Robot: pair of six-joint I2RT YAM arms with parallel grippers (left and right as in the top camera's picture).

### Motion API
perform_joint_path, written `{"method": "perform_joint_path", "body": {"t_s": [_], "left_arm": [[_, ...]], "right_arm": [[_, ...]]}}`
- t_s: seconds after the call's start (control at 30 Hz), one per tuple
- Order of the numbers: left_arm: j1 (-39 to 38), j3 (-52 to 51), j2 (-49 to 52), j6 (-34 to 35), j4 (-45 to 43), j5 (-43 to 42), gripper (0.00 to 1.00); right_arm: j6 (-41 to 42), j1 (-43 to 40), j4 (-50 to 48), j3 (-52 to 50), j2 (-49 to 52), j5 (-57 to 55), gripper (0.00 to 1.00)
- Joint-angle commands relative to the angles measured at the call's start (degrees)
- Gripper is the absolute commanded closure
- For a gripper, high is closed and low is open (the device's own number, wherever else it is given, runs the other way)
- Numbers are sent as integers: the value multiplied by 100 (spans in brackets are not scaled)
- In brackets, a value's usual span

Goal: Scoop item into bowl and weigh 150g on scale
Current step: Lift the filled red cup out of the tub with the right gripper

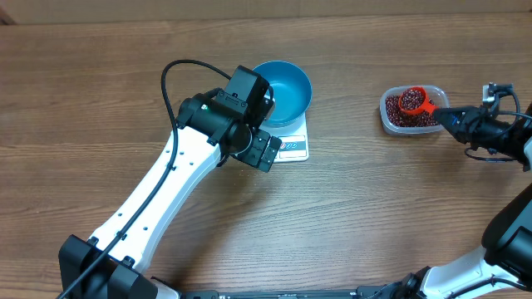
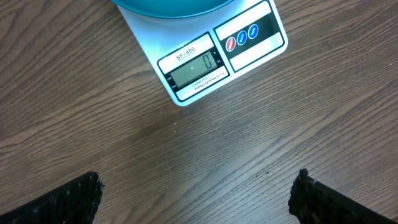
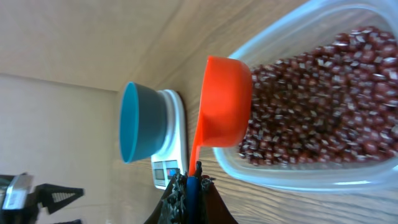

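Observation:
The blue bowl (image 1: 287, 87) stands on the white scale (image 1: 296, 148), whose display (image 2: 198, 67) reads 0. My left gripper (image 1: 264, 152) hovers over the table just in front of the scale, open, with bare wood between its fingertips (image 2: 74, 199). At the right, my right gripper (image 1: 445, 117) is shut on the handle of an orange scoop (image 1: 412, 101). The scoop's cup (image 3: 227, 102) is above the clear tub (image 3: 292, 180) of red-brown beans (image 3: 317, 106). In the right wrist view the bowl (image 3: 140, 121) and scale (image 3: 173, 163) show beyond the scoop.
The left arm (image 1: 158, 191) stretches from the front left corner to the scale, with a black cable (image 1: 179, 71) looping above it. The right arm's base (image 1: 507, 241) stands at the front right. Bare wood lies between scale and tub.

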State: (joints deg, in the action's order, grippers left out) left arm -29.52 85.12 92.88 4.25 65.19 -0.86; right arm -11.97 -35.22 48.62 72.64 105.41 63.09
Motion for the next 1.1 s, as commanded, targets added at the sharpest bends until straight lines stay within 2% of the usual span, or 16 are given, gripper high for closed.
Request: {"method": "perform_joint_path", "body": {"t_s": [0.0,0.4,0.7,0.8,1.07], "left_arm": [[-11,52,-63,-90,17,20,0],[-11,52,-63,-87,17,20,0],[-11,52,-63,-87,17,20,0],[-11,52,-63,-87,17,20,0],[-11,52,-63,-87,17,20,0]], "right_arm": [[15,-26,-28,39,44,608,96],[116,55,-31,39,44,1969,97],[205,837,-142,57,44,2500,96],[699,1217,-579,61,44,2509,96],[2365,2389,-2529,61,44,2306,96]]}}
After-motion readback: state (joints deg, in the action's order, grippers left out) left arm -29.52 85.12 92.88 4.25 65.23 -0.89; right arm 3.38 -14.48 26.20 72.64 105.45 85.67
